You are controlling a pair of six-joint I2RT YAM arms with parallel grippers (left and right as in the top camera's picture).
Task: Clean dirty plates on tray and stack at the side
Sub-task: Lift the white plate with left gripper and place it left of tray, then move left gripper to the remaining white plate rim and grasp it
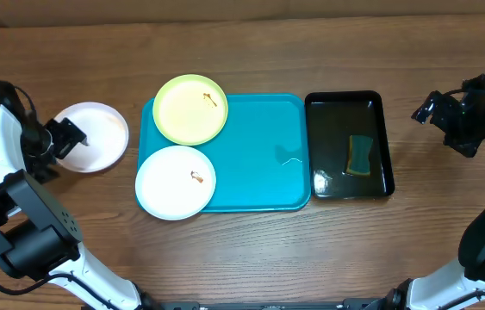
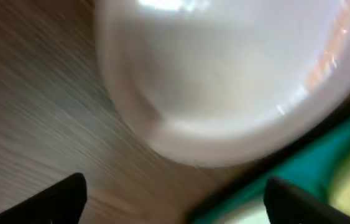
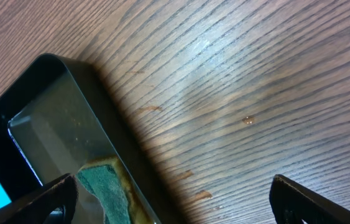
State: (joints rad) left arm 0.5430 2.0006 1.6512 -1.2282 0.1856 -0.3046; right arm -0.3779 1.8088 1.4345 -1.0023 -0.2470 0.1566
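Left gripper (image 2: pixel 176 202) stood wide open and held nothing. Its wrist view was blurred, and we noted a clean-looking white plate (image 1: pixel 102 136) just beyond the fingertips. That plate sat on the desk (image 1: pixel 251 258), beside the left edge of the blue tray (image 1: pixel 259 155) and apart from it. Right gripper (image 3: pixel 173 199) was also fully open and empty, over bare desk past the right side of the black tray (image 1: pixel 345 96).

We judged one plate done and parked at the stacking spot, with two to go. The yellow-green plate (image 1: pixel 190 109) lay at the blue tray's far-left corner and the second white plate (image 1: pixel 175 182) at its near-left corner. Both overhung the rim and each carried a small brown smear.

The black tray held a green sponge (image 1: pixel 360 155) near its right wall, in what looked like water. We expected the next move to call for the right arm to fetch the sponge while the left steadied a smeared plate.
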